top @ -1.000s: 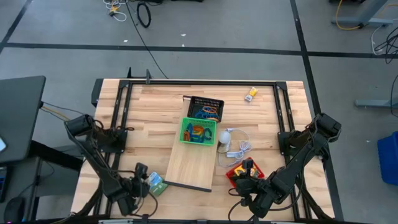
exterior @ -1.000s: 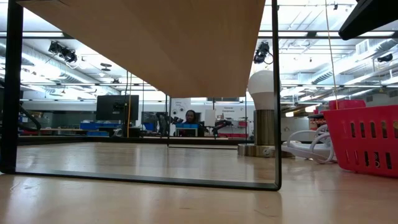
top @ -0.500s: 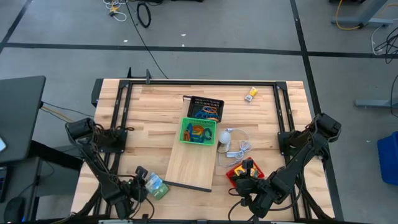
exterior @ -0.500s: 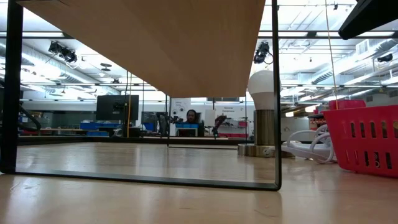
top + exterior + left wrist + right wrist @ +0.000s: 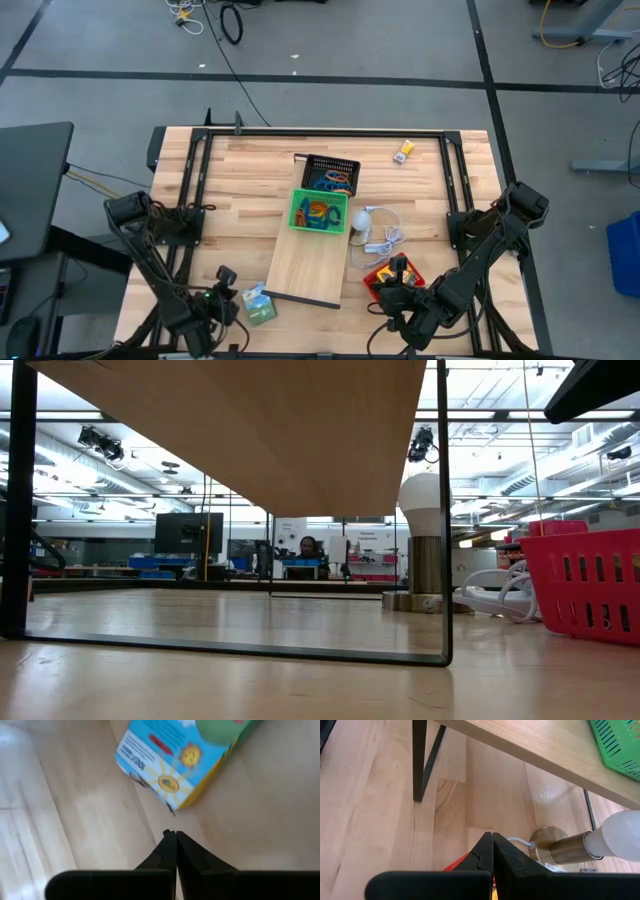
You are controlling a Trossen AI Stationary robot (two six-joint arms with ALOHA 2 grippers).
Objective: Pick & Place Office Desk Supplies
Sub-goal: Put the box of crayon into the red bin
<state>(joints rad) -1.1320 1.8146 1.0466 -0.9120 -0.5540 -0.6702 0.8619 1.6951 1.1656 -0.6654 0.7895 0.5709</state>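
The left gripper (image 5: pixel 175 836) has its jaws clenched tip to tip on nothing. The green and blue card box (image 5: pixel 187 757) lies on the desk (image 5: pixel 75 820) just ahead of the tips, not touching them. The right gripper (image 5: pixel 492 839) is also clenched empty, near the lamp base (image 5: pixel 562 847).

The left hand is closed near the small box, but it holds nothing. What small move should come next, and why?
Probably reopen the left hand and move it forward around the green and blue box. Its fingers are pressed together just short of the box, which lies loose on the table.
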